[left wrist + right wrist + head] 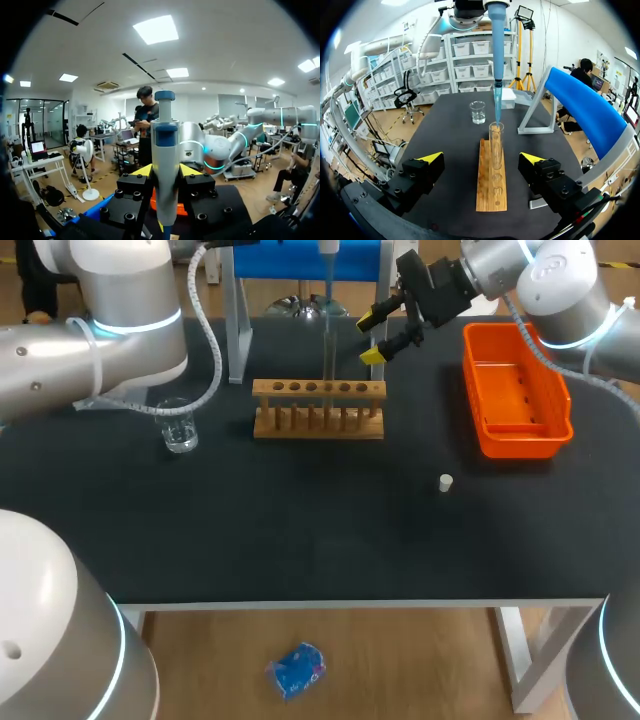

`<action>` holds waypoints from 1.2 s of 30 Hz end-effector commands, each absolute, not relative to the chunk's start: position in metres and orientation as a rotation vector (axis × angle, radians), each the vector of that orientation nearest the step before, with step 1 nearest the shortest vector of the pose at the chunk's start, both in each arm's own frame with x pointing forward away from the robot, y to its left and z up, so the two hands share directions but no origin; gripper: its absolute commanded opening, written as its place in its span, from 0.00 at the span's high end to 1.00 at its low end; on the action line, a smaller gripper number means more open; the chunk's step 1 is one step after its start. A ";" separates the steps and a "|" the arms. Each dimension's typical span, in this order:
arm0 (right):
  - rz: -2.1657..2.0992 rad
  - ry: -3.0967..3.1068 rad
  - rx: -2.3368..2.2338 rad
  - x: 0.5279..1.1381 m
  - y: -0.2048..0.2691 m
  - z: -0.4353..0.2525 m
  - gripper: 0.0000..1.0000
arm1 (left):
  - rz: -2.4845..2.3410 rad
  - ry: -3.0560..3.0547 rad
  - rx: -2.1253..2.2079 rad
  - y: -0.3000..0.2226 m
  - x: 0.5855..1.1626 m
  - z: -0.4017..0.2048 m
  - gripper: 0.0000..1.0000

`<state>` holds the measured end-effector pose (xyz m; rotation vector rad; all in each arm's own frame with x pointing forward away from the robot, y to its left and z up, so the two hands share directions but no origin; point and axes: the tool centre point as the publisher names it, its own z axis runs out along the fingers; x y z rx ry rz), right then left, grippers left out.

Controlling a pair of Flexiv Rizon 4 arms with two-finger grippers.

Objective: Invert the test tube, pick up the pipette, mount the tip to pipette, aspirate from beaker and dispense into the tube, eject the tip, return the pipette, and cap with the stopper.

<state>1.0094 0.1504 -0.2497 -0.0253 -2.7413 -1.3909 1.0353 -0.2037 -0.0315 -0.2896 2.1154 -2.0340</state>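
A clear test tube (328, 352) stands upright in the wooden rack (318, 410). My left gripper (165, 171) is shut on the pipette (165, 142), holding it upright above the tube. Ahead of the right gripper, the pipette's blue tip (496, 70) reaches down to the mouth of the tube (496, 145). My right gripper (386, 334) hangs open just right of the tube, behind the rack's right end, holding nothing. The beaker (179, 427) of clear liquid stands left of the rack. The small white stopper (446, 482) lies on the black table toward the front right.
An orange tray (516, 390) sits at the right, under my right arm. A blue and white pipette stand (305, 265) is behind the rack at the far edge. A white tip box (508, 98) sits near the stand, beyond the beaker (478, 112).
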 end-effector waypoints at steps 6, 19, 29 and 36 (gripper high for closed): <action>-1.389 -2.740 -0.024 1.010 0.150 -0.250 0.00 | -2.033 2.099 -0.299 -0.202 1.033 -0.034 1.00; -1.389 -2.740 -0.024 1.010 0.150 -0.250 0.00 | -2.033 2.099 -0.299 -0.202 1.033 -0.034 1.00; -1.389 -2.740 -0.024 1.010 0.150 -0.250 0.00 | -2.033 2.099 -0.299 -0.202 1.033 -0.034 1.00; -1.389 -2.740 -0.024 1.010 0.150 -0.250 0.00 | -2.033 2.107 -0.300 -0.204 1.034 -0.035 1.00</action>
